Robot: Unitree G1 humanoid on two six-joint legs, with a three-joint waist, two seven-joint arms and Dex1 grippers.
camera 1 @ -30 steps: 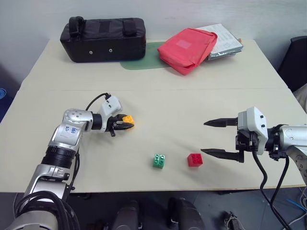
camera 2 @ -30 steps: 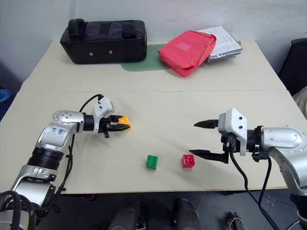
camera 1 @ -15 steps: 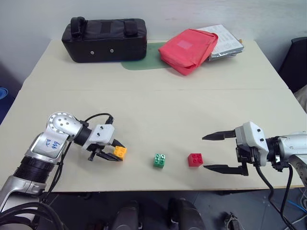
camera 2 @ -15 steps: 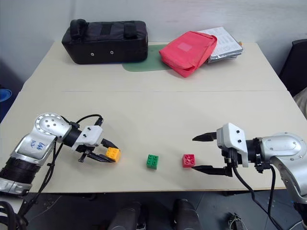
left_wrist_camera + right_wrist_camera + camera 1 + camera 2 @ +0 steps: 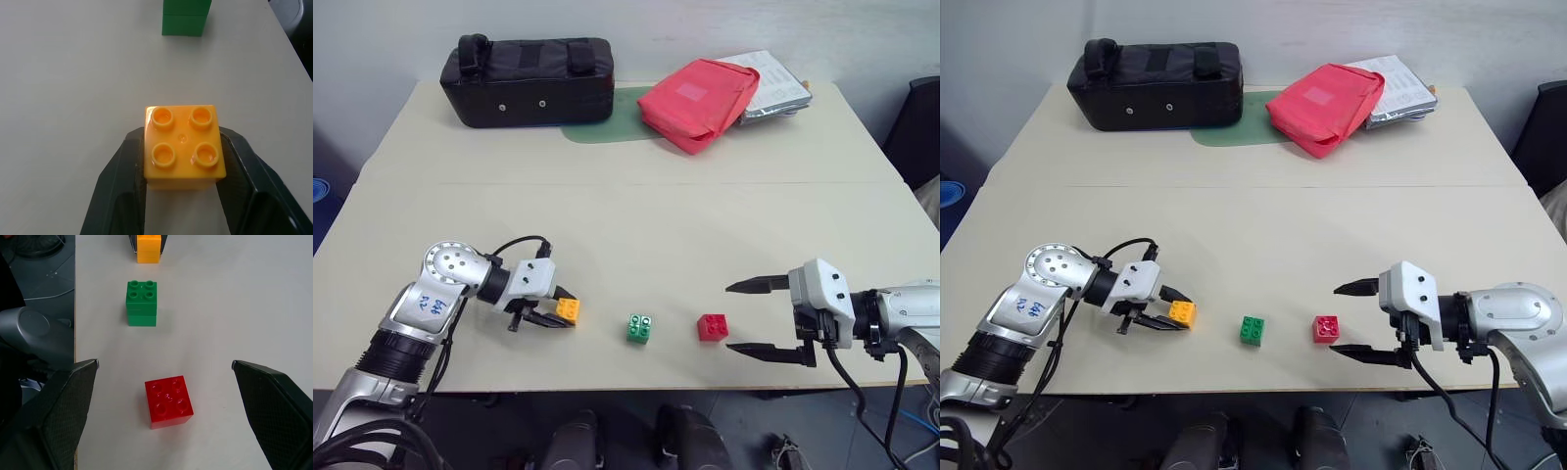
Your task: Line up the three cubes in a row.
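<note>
On the desk (image 5: 636, 225), the right tool (image 5: 759, 318) is spread wide around nothing just beside the red cube (image 5: 712, 326), which could be nudged out of line with the green cube (image 5: 639, 328), while the orange-yellow cube (image 5: 568, 309), clamped in the left tool (image 5: 551, 311), could be skewed on release.

Left arm reaches in low from the left, left gripper (image 5: 560, 311) pointing right with fingers (image 5: 122, 176) clamped on a small block, right arm comes in from the right, right gripper (image 5: 744, 317) pointing left, jaws spread wide, holding nothing.
</note>
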